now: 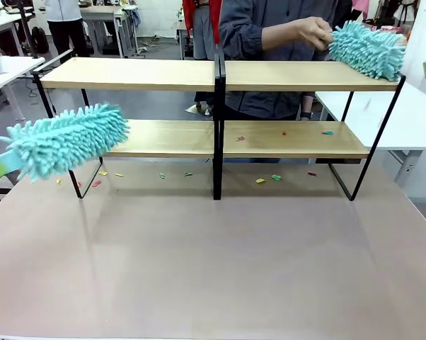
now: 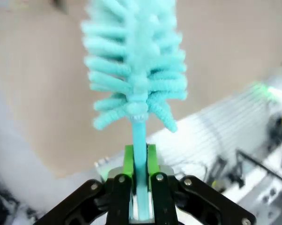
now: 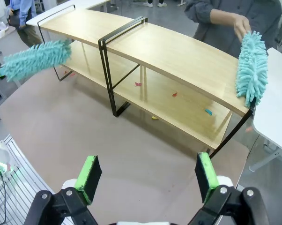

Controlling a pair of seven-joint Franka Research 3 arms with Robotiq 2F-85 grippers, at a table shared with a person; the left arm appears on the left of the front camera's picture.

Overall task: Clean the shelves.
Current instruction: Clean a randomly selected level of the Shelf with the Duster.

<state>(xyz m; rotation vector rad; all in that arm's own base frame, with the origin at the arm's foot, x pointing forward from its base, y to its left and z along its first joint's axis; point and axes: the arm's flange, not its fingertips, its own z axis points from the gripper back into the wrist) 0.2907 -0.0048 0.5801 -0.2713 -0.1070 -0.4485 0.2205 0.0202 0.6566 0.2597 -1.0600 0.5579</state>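
Note:
The shelves point(image 1: 220, 74) stand across the far half of the table, light-wood boards on black frames. My left gripper point(image 2: 140, 190) is shut on the thin handle of a teal fluffy duster point(image 2: 134, 70). That duster's head point(image 1: 64, 138) hovers at the left end of the lower board, and it also appears at the left in the right wrist view point(image 3: 35, 58). A person's hand point(image 1: 313, 32) holds a second teal duster point(image 1: 369, 48) on the right end of the top board. My right gripper point(image 3: 147, 176) is open above the table in front of the shelves point(image 3: 178, 61), holding nothing.
Small coloured scraps point(image 1: 261, 180) lie on the brown table point(image 1: 213, 262) under and in front of the shelves, and a few more scraps point(image 1: 327, 132) sit on the lower board. White tables point(image 1: 418, 113) flank both sides. The person stands right behind the shelves.

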